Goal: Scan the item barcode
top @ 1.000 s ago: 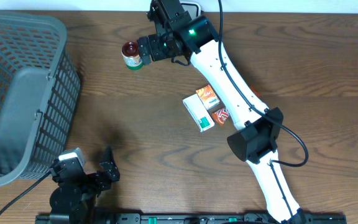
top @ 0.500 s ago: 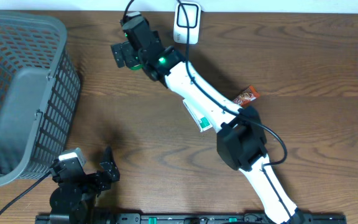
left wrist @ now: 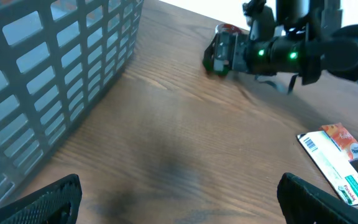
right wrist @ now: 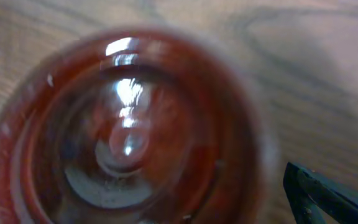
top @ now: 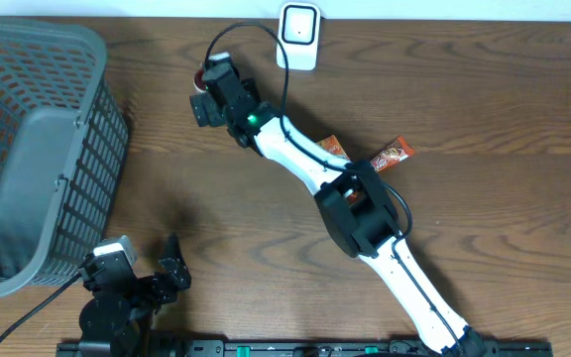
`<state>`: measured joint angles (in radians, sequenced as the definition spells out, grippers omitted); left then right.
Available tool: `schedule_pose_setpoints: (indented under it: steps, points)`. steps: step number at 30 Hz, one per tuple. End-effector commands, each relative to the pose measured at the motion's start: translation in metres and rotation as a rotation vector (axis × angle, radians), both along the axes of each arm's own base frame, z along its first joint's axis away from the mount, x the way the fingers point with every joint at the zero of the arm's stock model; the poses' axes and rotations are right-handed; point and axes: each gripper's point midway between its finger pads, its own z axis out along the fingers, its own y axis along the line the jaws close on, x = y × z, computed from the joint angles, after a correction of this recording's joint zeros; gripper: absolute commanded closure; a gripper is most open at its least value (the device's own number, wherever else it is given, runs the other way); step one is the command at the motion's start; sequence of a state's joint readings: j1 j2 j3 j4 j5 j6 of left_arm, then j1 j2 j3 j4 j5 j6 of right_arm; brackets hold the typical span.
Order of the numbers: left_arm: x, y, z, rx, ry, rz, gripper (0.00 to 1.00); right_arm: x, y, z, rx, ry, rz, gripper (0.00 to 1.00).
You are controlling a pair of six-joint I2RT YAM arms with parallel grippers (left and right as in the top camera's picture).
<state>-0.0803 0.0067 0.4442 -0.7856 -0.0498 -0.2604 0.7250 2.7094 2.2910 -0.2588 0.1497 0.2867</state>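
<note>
Jaws of your right gripper (top: 208,91) stand fully spread over the small upside-down glass jar (right wrist: 123,137), left of the white barcode scanner (top: 297,35), gripping nothing, likely poised for pickup.

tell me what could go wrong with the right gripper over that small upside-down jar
1. The open right gripper hangs close over the small upside-down jar, with its glass base off-centre in the wrist view; a finger might hit the base and tip it.
2. The arm's black cable loops beside the white scanner and might snag it.
</note>
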Motion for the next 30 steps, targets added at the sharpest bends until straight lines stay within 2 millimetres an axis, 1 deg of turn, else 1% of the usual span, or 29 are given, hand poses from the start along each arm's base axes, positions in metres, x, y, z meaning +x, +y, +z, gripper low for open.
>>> schedule_pose_setpoints:
  steps: [1,3,5,6,7,8,11,14,16,18,19,21,23,24,26,30]
  points:
    - [0.0,-0.003,-0.001,0.009,0.002,-0.022,0.02,-0.002,0.005,-0.002,-0.004,-0.01,0.012,0.04]
    - [0.0,-0.003,-0.001,0.009,0.002,-0.022,0.02,0.0,0.003,-0.003,-0.006,-0.012,0.006,0.12]
    - [0.0,-0.003,-0.001,0.009,0.002,-0.022,0.02,0.003,0.003,0.0,0.0,-0.028,-0.002,0.2]
    - [0.0,-0.003,-0.001,0.009,0.002,-0.022,0.02,0.005,0.003,0.001,0.005,-0.035,-0.005,0.28]
    - [0.0,-0.003,-0.001,0.009,0.002,-0.022,0.02,0.005,0.003,0.002,0.005,-0.035,-0.005,0.32]
    - [0.0,-0.003,-0.001,0.009,0.002,-0.022,0.02,0.005,0.002,0.002,0.004,-0.034,-0.005,0.35]
    - [0.0,-0.003,-0.001,0.009,0.002,-0.022,0.02,0.003,0.001,-0.002,-0.009,-0.019,-0.004,0.36]
    - [0.0,-0.003,-0.001,0.009,0.002,-0.022,0.02,-0.004,-0.003,0.003,-0.038,0.014,-0.002,0.4]
    - [0.0,-0.003,-0.001,0.009,0.002,-0.022,0.02,-0.011,-0.008,0.012,-0.065,0.042,0.001,0.46]
    - [0.0,-0.003,-0.001,0.009,0.002,-0.022,0.02,-0.019,-0.015,0.028,-0.093,0.075,0.001,0.5]
    - [0.0,-0.003,-0.001,0.009,0.002,-0.022,0.02,-0.026,-0.02,0.036,-0.11,0.099,0.004,0.51]
    - [0.0,-0.003,-0.001,0.009,0.002,-0.022,0.02,-0.041,-0.033,0.05,-0.146,0.155,0.012,0.48]
    - [0.0,-0.003,-0.001,0.009,0.002,-0.022,0.02,-0.059,-0.048,0.06,-0.193,0.224,0.018,0.38]
    - [0.0,-0.003,-0.001,0.009,0.002,-0.022,0.02,-0.08,-0.065,0.065,-0.235,0.309,0.001,0.37]
    - [0.0,-0.003,-0.001,0.009,0.002,-0.022,0.02,-0.106,-0.08,0.067,-0.265,0.422,-0.015,0.39]
    - [0.0,-0.003,-0.001,0.009,0.002,-0.022,0.02,-0.156,-0.094,0.057,-0.303,0.646,0.043,0.42]
